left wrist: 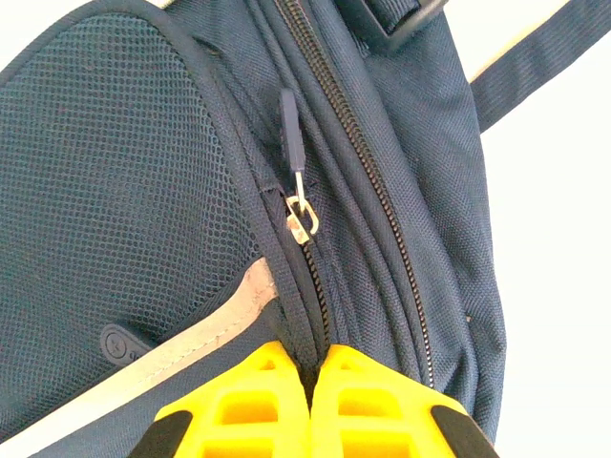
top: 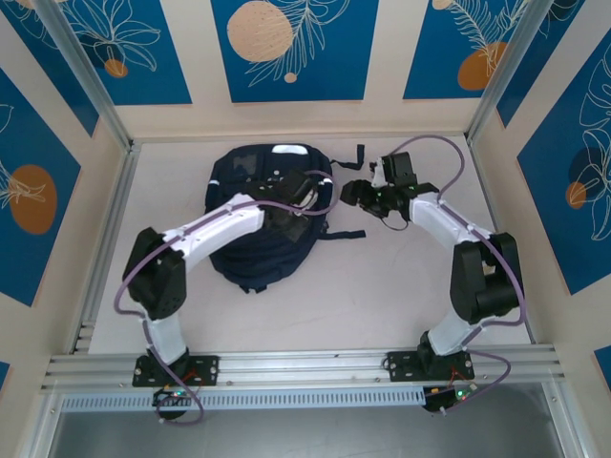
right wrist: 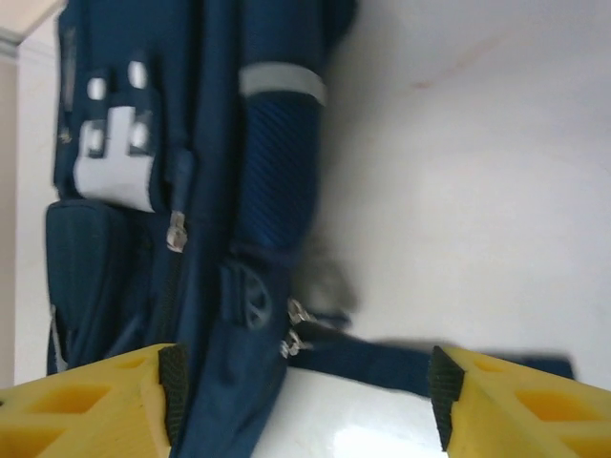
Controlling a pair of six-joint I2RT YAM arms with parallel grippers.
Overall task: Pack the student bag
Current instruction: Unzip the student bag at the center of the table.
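While flat, one student bag (top: pixel 250 260), two claws (left wrist: pixel 308 361) (right wrist: pixel 305 384)

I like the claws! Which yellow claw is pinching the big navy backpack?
The left gripper: its yellow fingers meet on a seam of the large dark navy fabric backpack. The right gripper holds its fingers wide apart.

No readable text, label or number anywhere
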